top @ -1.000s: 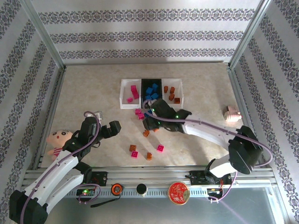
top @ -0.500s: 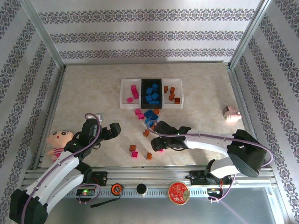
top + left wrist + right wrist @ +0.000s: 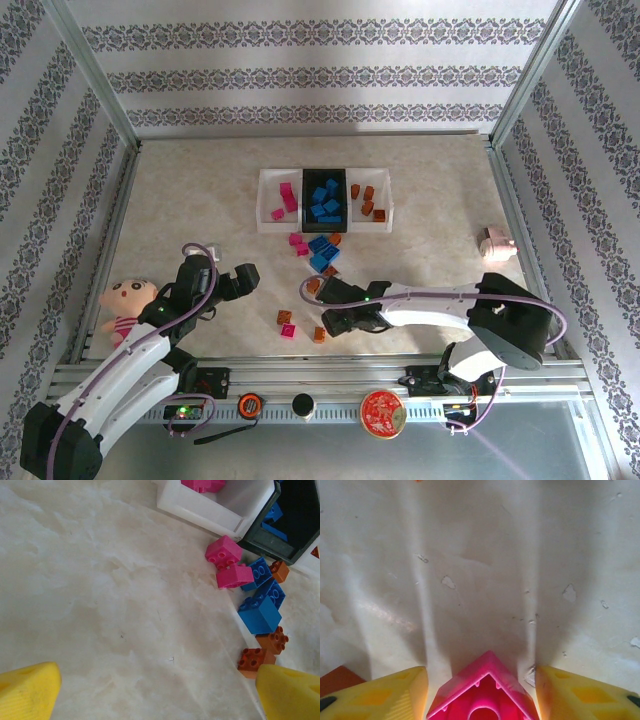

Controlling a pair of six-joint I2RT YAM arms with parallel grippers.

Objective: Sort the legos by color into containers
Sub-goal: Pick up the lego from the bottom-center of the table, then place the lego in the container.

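Magenta-pink studded plastic brick [image 3: 482, 695] lies at bottom centre of the right wrist view, corner-forward between the right tool's [image 3: 481, 671] close-set yellow fingers [image 3: 385, 695]; whether they clamp it I cannot tell.

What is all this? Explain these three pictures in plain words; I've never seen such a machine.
These are two robot arms bolted to a table, sorting toy bricks by color. The wide picture looks down from above and behind them; the other two come from a camera on each wrist, looking past that arm's own fingers. Three trays at the far side hold pink, blue and orange bricks; loose bricks lie in front of them. A doll and a pale pink lump lie off to the sides. The left pincer is open and empty. The right pincer has a pink brick between its fingers; whether it grips it yet, I cannot tell.
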